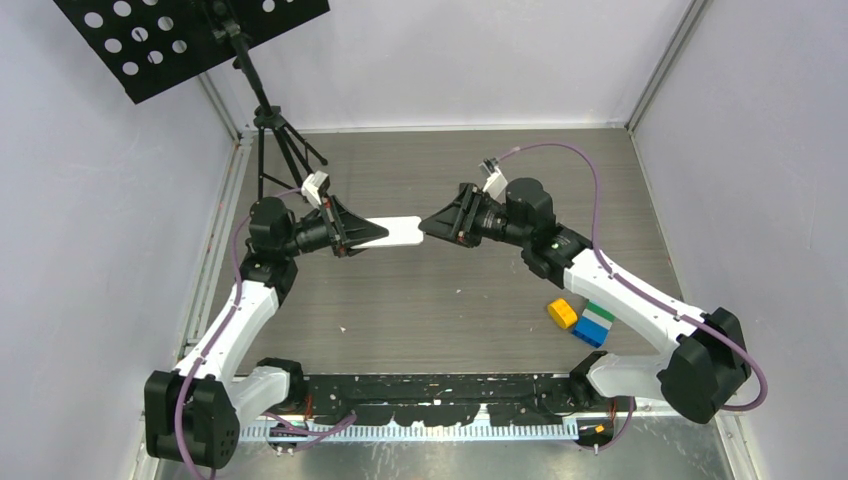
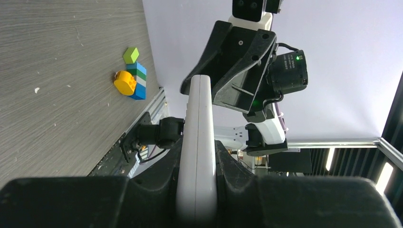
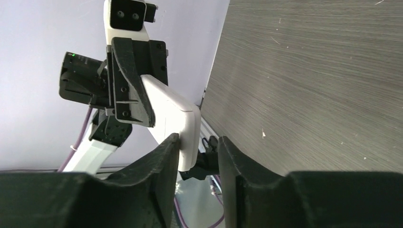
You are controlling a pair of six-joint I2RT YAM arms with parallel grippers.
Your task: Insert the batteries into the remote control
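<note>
The remote control (image 1: 400,231) is pinched by the left gripper (image 1: 368,237), its end straddled by the spread right gripper (image 1: 427,226) — toy blocks (image 1: 585,320) well apart.

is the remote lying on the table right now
No, the left gripper holds the remote clamped in the air, clear of the table.

Bright, even diffuse light, faint soft shadows. Wrist views: near fingers (image 2: 119,199) blurred and dark, farther stuff sharp.
</note>
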